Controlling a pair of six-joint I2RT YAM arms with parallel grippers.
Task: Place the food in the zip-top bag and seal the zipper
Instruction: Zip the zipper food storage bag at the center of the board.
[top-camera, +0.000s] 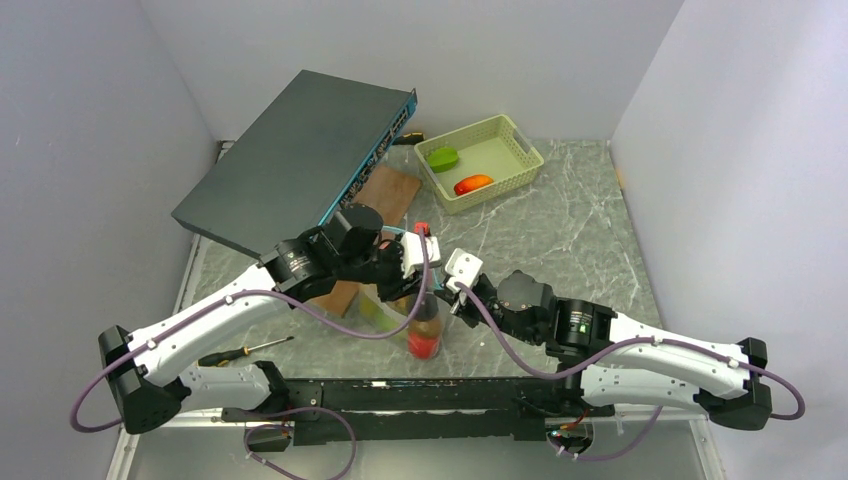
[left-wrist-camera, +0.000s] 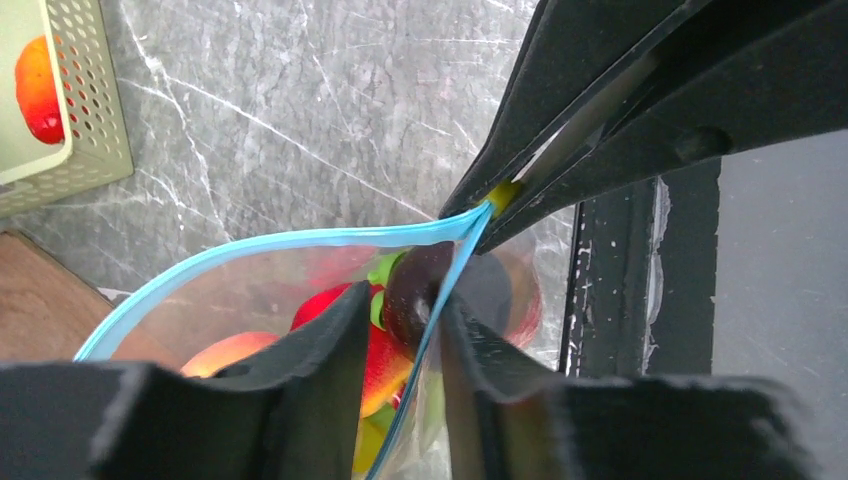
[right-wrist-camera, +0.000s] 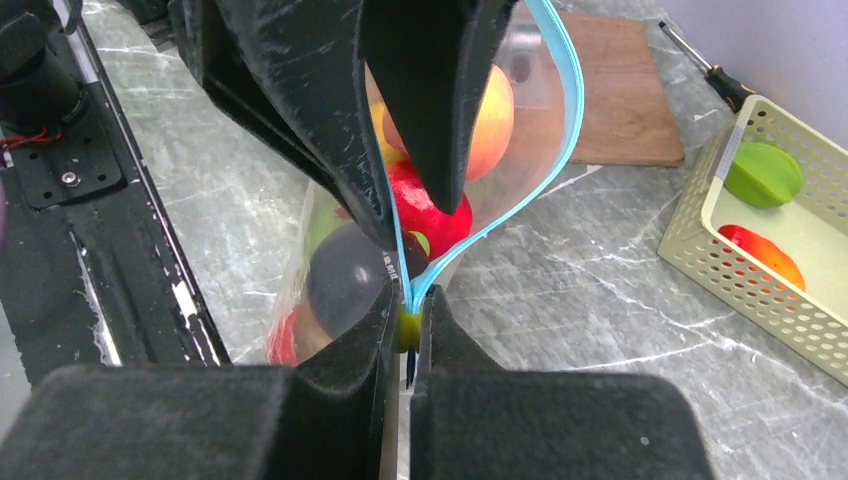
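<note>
The bag (left-wrist-camera: 240, 285) stands on the tabletop (top-camera: 560, 230) between the two arms, near their bases, and it is held up at its mouth. The right gripper (right-wrist-camera: 408, 300) has its fingers pressed together on one end of the zipper (left-wrist-camera: 300, 240), with a small yellow-green bit between the tips. From this end the two blue lips go apart, so the mouth is open in a loop. The left gripper (left-wrist-camera: 405, 305) comes from the other side; its fingers are a little spread, and one lip of the zipper runs through the gap, close to one finger.

Inside the bag lie several pieces of food: a dark purple one (left-wrist-camera: 412, 285), a red one (right-wrist-camera: 435, 215) and a peach-coloured one (right-wrist-camera: 492, 115).

Two more pieces, a green one (top-camera: 443, 158) and an orange-red one (top-camera: 473, 184), are in the basket (top-camera: 500, 188) at the far side. A wooden board (top-camera: 390, 192), a dark grey box (top-camera: 300, 155) and a screwdriver (top-camera: 245, 350) are on the left.
</note>
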